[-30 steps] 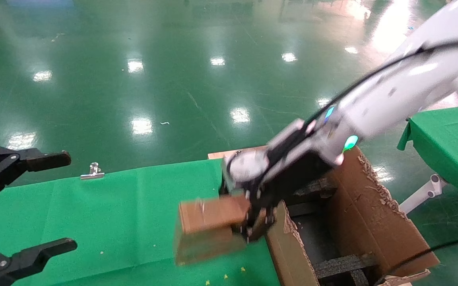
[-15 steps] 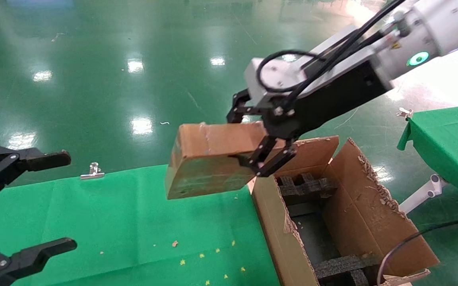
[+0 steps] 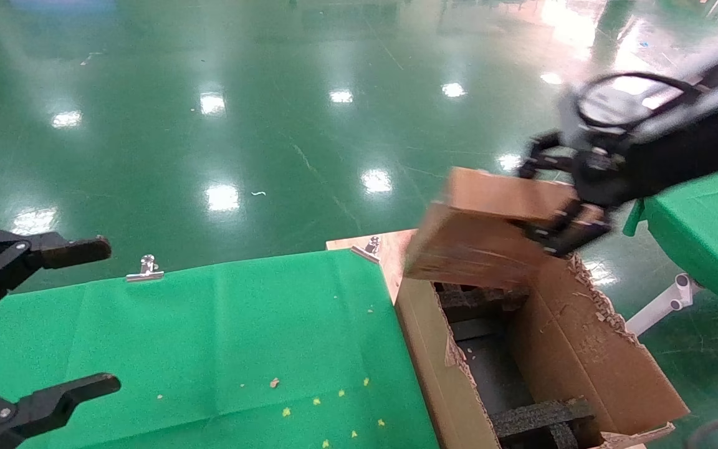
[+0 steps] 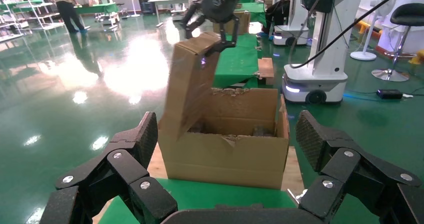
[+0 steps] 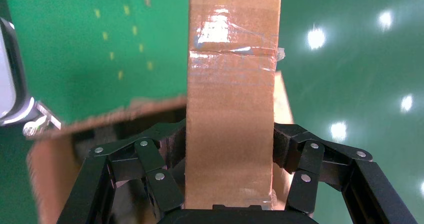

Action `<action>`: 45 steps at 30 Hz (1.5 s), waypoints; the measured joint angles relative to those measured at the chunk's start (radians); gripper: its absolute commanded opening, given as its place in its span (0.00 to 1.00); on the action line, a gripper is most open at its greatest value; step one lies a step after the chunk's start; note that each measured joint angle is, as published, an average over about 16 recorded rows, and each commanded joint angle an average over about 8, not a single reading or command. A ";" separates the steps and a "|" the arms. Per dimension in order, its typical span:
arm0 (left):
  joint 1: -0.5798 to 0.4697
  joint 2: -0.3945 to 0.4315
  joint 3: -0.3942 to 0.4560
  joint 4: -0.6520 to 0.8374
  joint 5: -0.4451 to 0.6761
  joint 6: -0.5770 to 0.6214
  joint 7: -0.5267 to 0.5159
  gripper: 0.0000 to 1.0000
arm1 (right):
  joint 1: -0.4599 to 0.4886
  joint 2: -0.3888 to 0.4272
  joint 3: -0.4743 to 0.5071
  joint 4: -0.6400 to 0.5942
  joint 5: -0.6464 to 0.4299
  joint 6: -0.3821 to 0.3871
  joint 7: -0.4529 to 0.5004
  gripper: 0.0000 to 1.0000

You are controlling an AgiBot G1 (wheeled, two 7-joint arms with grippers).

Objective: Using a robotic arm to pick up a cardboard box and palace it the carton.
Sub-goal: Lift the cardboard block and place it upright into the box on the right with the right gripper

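Observation:
My right gripper [image 3: 546, 199] is shut on the small brown cardboard box [image 3: 490, 231] and holds it in the air, tilted, over the far end of the carton [image 3: 583, 349]. The carton stands open at the table's right end, with ragged flap edges and black foam inserts [image 3: 540, 418] inside. In the right wrist view the taped box [image 5: 231, 84] sits between the fingers [image 5: 150, 169]. In the left wrist view the box [image 4: 192, 84] hangs above the carton [image 4: 225, 154]. My left gripper [image 3: 103, 315] is open and empty at the far left.
A green-clothed table [image 3: 209, 324] lies left of the carton, with metal clips [image 3: 145, 268] on its far edge and crumbs near the front. A second green table [image 3: 708, 231] stands at the right. Shiny green floor lies beyond. Another robot's base [image 4: 312, 79] stands behind the carton.
My right gripper lifted the cardboard box off the green table and carried it right, to above the carton's far end. The left arm has not moved.

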 measured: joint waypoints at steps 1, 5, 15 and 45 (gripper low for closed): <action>0.000 0.000 0.000 0.000 0.000 0.000 0.000 1.00 | 0.012 0.012 -0.022 -0.006 -0.005 0.000 -0.001 0.00; 0.000 0.000 0.000 0.000 0.000 0.000 0.000 1.00 | 0.047 0.055 -0.111 -0.039 -0.018 0.001 0.001 0.00; 0.000 0.000 0.000 0.000 0.000 0.000 0.000 1.00 | 0.024 0.118 -0.271 -0.198 0.033 0.018 0.099 0.00; 0.000 0.000 0.000 0.000 0.000 0.000 0.000 1.00 | -0.203 0.193 -0.308 -0.382 0.215 0.179 0.505 0.00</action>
